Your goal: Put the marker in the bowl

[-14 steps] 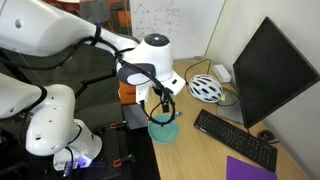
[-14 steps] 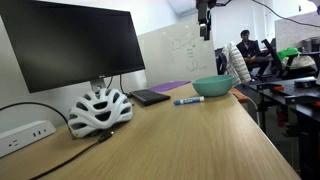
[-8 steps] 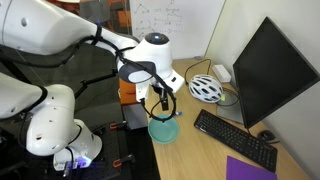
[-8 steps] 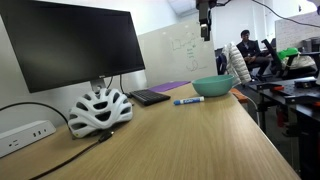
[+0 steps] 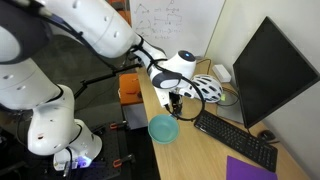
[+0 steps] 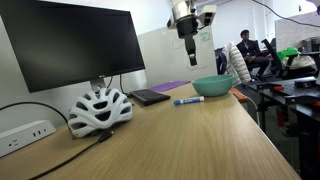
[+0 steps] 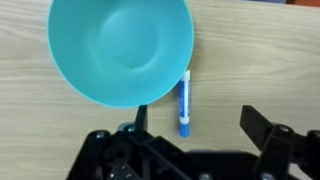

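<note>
**Marker (image 7: 185,103) waits beside bowl (image 7: 120,50) as empty gripper (image 7: 200,135) hangs overhead**

Your gripper hangs above the table (image 7: 260,60) with its fingers (image 7: 262,128) spread wide and nothing between them. In the wrist view the blue-and-white marker lies flat on the wood just beside the teal bowl, its far end close under the rim. Whether the two touch cannot be told. In an exterior view the marker (image 6: 188,101) sits on the near side of the bowl (image 6: 212,87), with the gripper (image 6: 189,34) well above both.

The tight gap is the likely trouble. The marker lies lengthwise between the fingers, so they should close across its barrel, but it sits nearer the bowl-side finger than the other. Come straight down from here and that finger may land on the rim, tipping the bowl or shoving it along the table. In an exterior view the bowl (image 5: 164,128) stands near the table's edge, so a shove could carry it off.

The marker's barrel is round. If one finger reaches it first, it may roll under the bowl's overhang or skid away. A pinch near either end could leave it tilted and loose in the grip. Centre the fingers over the middle of the barrel, away from the bowl, before you descend.
</note>
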Tool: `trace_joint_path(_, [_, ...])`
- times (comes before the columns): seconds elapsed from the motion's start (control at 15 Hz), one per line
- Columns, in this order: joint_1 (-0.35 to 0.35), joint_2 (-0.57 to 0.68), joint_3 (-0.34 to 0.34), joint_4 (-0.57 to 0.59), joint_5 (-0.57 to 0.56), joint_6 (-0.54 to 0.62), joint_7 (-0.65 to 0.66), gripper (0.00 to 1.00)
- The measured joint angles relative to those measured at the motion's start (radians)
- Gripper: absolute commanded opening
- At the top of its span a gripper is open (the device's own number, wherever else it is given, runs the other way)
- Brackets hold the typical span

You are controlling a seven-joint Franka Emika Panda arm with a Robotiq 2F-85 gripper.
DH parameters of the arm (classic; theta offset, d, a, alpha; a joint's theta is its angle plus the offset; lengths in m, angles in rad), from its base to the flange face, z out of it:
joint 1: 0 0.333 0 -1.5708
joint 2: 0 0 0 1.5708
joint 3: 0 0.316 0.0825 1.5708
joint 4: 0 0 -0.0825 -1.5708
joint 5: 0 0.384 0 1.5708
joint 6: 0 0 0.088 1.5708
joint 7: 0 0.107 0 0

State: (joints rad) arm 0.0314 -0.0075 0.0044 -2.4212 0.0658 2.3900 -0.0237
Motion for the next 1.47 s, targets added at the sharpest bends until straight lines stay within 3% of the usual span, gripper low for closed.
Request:
trace_joint_path(0.33, [-0.009, 0.245, 0.001, 0.141, -0.023, 0.044, -0.075, 0.98])
trace_joint_path(0.4, [-0.008, 0.274, 0.002, 0.153, -0.034, 0.064, -0.075, 0.82])
trace_joint_path(0.47, [-0.008, 0.3, 0.005, 0.16, -0.048, 0.084, -0.075, 0.79])
trace_joint_path(0.87, [0.009, 0.408, 0.023, 0.179, -0.105, 0.177, -0.076, 0.3])
trace_joint_path(1.13, [0.019, 0.405, 0.028, 0.184, -0.134, 0.198, -0.074, 0.0])
trace_joint_path(1.47, [0.012, 0.356, 0.064, 0.179, -0.108, 0.204, -0.086, 0.05])
